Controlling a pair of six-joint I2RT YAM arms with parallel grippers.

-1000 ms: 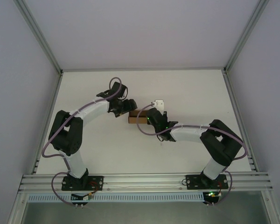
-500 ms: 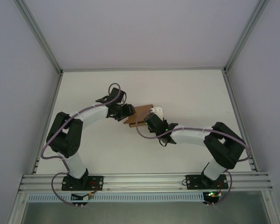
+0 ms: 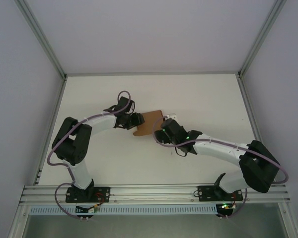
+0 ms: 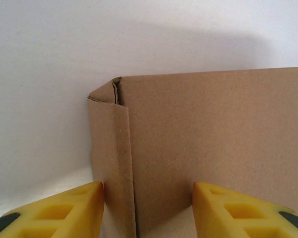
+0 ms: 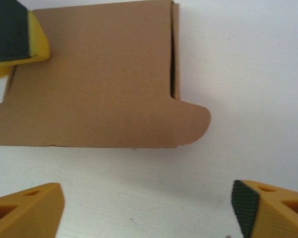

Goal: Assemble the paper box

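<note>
- Reaching in from the near left corner of the white worktop [image 3: 203,99], the left arm [image 3: 72,144] bends at its elbow and aims the left pincer [image 3: 134,120] rightward toward the middle.
- Seen from its own wrist, the left pincer [image 4: 148,188] has two yellow fingers [image 4: 59,208] standing apart at the bottom of the view. A folded corner of the paper box [image 4: 213,139] sits between them. The left finger meets the box's outer edge and the right finger overlaps its broad face. Whether they press the cardboard cannot be told.
- Plain brown, the paper box [image 3: 150,121] sits over the middle of the worktop, between the two pincers. A narrow folded strip [image 4: 111,163] runs down its left side beside the wide flat panel.
- From the right wrist, the paper box [image 5: 94,84] shows a flat face with a rounded tab [image 5: 191,124] jutting from its lower right corner. One finger of the left pincer [image 5: 12,29] overlaps its upper left corner.
- Just beside the box's near right edge is the right pincer [image 3: 164,130]. Its jaws are spread wide [image 5: 146,198], with bare worktop [image 5: 238,74] between them, apart from the cardboard.
- Behind it, the right arm [image 3: 223,148] stretches back to the near right corner.
</note>
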